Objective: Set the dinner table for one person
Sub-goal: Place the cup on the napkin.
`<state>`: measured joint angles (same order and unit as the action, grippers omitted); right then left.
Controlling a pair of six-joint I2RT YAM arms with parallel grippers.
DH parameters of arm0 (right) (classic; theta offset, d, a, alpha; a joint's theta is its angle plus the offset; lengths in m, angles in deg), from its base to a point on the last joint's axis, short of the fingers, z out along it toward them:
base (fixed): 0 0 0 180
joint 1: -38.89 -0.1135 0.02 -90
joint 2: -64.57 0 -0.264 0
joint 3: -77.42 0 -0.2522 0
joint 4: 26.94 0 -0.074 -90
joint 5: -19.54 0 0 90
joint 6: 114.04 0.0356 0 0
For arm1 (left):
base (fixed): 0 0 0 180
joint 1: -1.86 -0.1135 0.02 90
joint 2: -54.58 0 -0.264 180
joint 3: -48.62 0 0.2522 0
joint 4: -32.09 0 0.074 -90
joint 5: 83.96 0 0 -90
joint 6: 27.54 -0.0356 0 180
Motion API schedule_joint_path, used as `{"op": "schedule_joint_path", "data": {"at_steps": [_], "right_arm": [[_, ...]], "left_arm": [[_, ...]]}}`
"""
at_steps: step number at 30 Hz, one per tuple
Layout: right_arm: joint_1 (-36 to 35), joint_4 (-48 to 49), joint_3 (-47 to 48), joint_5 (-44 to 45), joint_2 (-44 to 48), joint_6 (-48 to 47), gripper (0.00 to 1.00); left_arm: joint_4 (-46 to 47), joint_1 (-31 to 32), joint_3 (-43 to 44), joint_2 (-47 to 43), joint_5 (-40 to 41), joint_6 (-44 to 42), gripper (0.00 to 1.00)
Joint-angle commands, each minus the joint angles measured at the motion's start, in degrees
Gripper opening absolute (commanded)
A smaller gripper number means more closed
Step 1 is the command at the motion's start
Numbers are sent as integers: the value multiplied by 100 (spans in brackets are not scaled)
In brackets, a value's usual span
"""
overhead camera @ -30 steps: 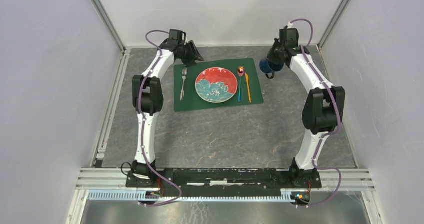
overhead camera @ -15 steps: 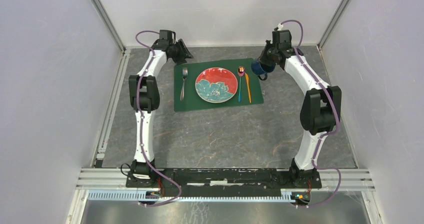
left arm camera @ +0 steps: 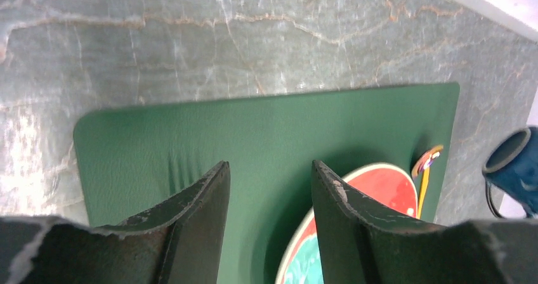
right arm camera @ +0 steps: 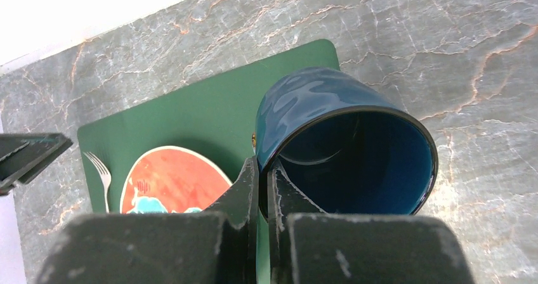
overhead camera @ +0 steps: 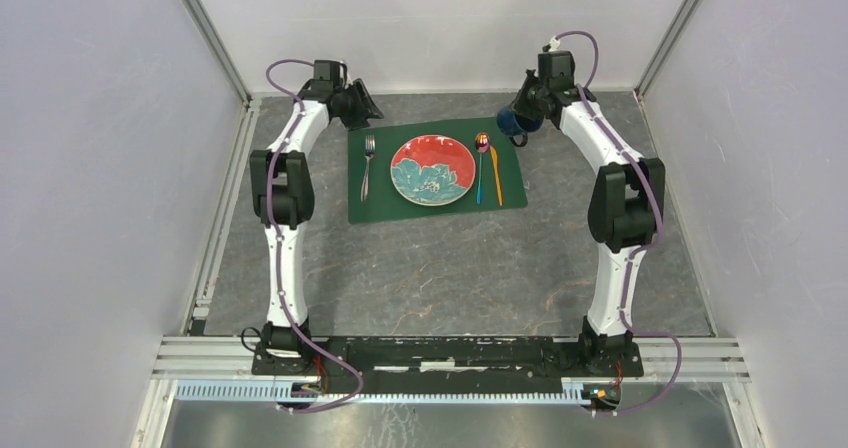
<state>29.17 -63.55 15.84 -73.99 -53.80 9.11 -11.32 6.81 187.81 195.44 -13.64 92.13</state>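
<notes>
The dinner table (overhead camera: 450, 268) is dark grey stone. On it lies a green placemat (overhead camera: 440, 213) with a red and teal plate (overhead camera: 432, 169), a fork (overhead camera: 367, 163) on its left, and a teal-handled spoon (overhead camera: 480, 173) and an orange knife (overhead camera: 496, 176) on its right. My right gripper (right arm camera: 261, 163) is shut on the rim of a blue mug (right arm camera: 317, 100). It holds the mug tilted above the placemat's far right corner (overhead camera: 510, 123). My left gripper (left arm camera: 269, 165) is open and empty, above the placemat's far left corner (overhead camera: 365, 108).
White walls with metal posts close in the table at the back and both sides. A metal rail (overhead camera: 450, 353) carries the arm bases at the near edge. My left gripper's fingers (right arm camera: 28, 154) show at the left edge of the right wrist view.
My right gripper has carried the mug back and to the left, to the placemat's far right corner. My left gripper has moved to the left along the placemat's far edge.
</notes>
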Motion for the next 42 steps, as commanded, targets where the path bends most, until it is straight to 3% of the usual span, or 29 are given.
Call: {"op": "schedule_joint_path", "data": {"at_steps": [1, 13, 22, 42], "right_arm": [[-18, 586, 397, -47, -197, 140, 0], [-80, 1449, 17, 20, -409, 296, 0], [-111, 1694, -41, -57, -650, 372, 0], [-165, 1825, -196, -102, -793, 311, 0]], "left_arm": [[243, -64, -414, -895, -92, -424, 57], [27, -448, -639, -1183, -156, -689, 57], [202, -477, -1164, -1417, -224, -627, 57], [207, -676, -1358, -1494, -188, -683, 57]]}}
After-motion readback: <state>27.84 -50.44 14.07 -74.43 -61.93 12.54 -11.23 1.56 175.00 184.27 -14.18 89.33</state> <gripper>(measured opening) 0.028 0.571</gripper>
